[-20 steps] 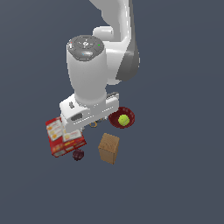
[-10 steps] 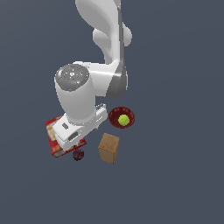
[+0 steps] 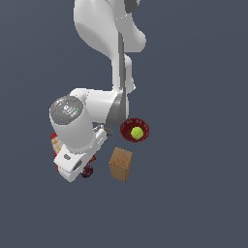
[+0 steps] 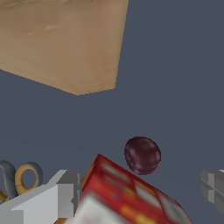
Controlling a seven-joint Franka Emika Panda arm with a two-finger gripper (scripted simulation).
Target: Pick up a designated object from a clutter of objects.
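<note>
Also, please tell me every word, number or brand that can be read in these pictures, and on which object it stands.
Red printed box: it carries coloured print, but it is too blurred to read.
Wooden block, plum, bowl, arm housing: no text visible.
Nothing is legible.

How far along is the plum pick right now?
Done: the arm is down over the clutter. In hand: the open jaws of the gripper hold nothing, with the small dark purple plum lying free past the red printed cardboard box. Left: closing on the plum and lifting it.
</note>
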